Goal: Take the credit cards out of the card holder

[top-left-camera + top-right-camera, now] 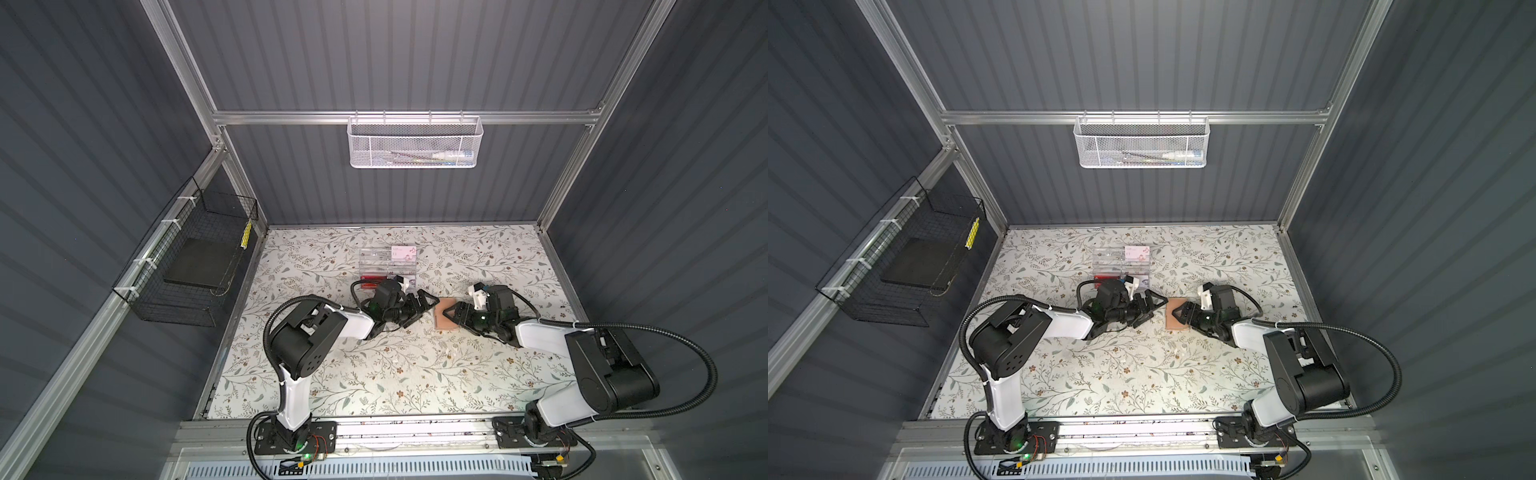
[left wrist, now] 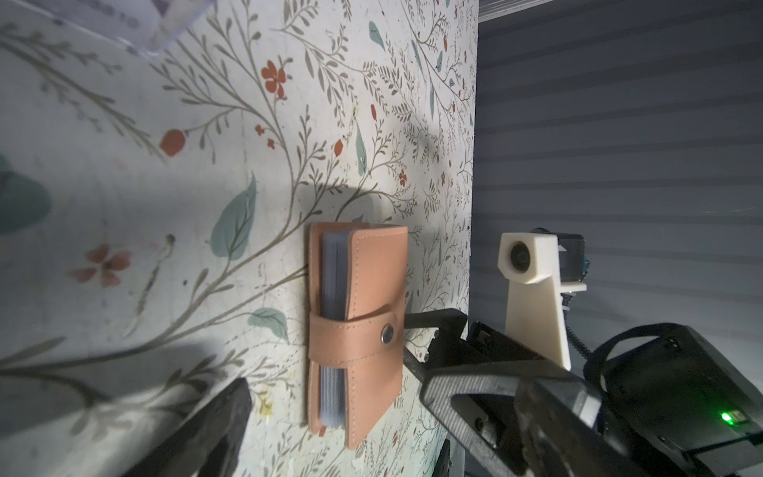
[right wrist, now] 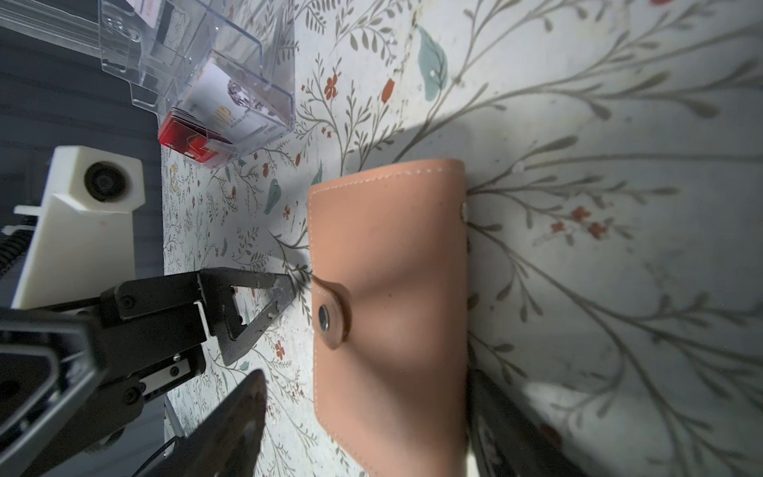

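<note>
Floral tabletop (image 1: 374,374) under grey slatted walls in both top views. Mid-table, just right of centre: card holder (image 1: 441,323), lying closed. Just left of it, left gripper (image 1: 424,309), spread wide, empty. Over its right side, right gripper (image 1: 451,314).

On to the left wrist view: tan leather-like booklet, strap (image 2: 355,334) snapped across, greyish sleeve pages (image 2: 334,272) peeking out.

Right wrist view now: right jaws parted, straddling the card holder, not yet pinching. Best to pin the cover flat, then hook the strap tab from the left and peel the snap (image 3: 324,318) gently.

On the floral table (image 1: 374,374) lie a closed tan card holder (image 1: 441,322) and a clear acrylic box (image 1: 374,264).
</note>
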Controlling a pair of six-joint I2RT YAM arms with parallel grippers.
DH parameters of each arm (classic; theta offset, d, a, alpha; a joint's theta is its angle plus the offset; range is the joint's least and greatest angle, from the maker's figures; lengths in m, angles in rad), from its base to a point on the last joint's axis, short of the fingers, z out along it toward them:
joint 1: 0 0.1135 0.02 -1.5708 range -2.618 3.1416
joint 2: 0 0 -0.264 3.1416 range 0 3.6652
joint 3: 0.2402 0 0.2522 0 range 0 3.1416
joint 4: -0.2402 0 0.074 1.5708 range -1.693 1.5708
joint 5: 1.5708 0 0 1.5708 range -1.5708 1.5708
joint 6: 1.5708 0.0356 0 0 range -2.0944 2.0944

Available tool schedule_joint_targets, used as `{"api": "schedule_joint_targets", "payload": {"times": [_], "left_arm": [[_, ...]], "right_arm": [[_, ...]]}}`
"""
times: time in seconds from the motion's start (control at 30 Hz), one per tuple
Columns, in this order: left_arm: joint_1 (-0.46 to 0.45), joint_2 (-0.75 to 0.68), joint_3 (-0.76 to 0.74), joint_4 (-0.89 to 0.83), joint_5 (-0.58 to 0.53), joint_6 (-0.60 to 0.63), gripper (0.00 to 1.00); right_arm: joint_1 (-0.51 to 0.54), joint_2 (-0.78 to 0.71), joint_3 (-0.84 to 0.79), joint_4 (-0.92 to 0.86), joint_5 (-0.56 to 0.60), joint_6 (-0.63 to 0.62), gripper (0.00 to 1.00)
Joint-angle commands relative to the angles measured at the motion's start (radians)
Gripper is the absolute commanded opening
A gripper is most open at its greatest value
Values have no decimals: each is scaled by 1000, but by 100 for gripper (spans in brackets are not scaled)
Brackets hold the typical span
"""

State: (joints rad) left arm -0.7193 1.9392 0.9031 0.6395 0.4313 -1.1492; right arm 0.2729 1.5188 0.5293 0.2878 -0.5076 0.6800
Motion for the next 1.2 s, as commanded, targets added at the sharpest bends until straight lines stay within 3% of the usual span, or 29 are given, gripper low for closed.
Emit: {"api": "schedule_joint_targets", "payload": {"times": [0.0, 0.2, 0.57, 1.17], "left_arm": [[-10, 39, 33, 13, 11, -3, 100], [-12, 70, 59, 11, 15, -5, 100], [-17, 107, 91, 8, 17, -5, 100], [-23, 142, 108, 28, 26, -21, 100]], "right_arm": [[6, 26, -9, 50, -22, 13, 73], [6, 60, -5, 88, -31, 21, 70], [18, 110, -7, 201, -74, 59, 53], [56, 236, -17, 401, -104, 141, 48]]}}
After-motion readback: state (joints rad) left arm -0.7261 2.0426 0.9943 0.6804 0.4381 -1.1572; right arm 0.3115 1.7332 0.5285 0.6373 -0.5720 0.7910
